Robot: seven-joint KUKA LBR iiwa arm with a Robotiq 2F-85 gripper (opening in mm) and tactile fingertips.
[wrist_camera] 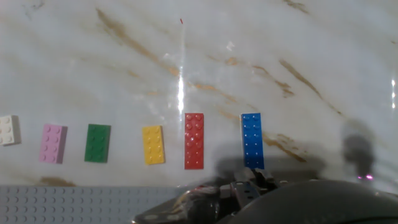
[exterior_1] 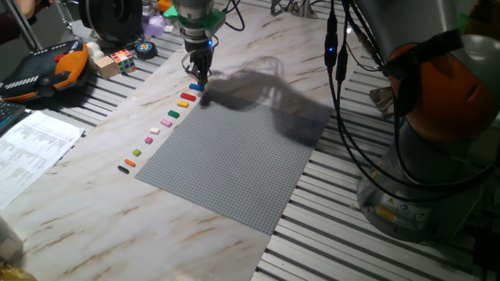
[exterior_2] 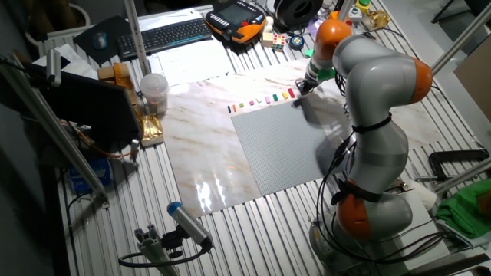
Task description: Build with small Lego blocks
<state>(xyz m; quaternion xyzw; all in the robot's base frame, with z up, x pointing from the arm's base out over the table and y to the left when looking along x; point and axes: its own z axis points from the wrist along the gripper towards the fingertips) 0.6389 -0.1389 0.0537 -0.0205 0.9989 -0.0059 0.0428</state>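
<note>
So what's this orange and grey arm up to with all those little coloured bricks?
The arm's hand hangs low over the blue brick at the far end of a row of small Lego blocks lined up on the marble tabletop, beside a big grey baseplate. In the hand view, blue, red, yellow, green, pink and white bricks all lie loose. Nothing is on the baseplate yet.

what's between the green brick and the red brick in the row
One yellow brick sits between the green brick and the red brick, apart from both. The hand view shows it best.
</note>
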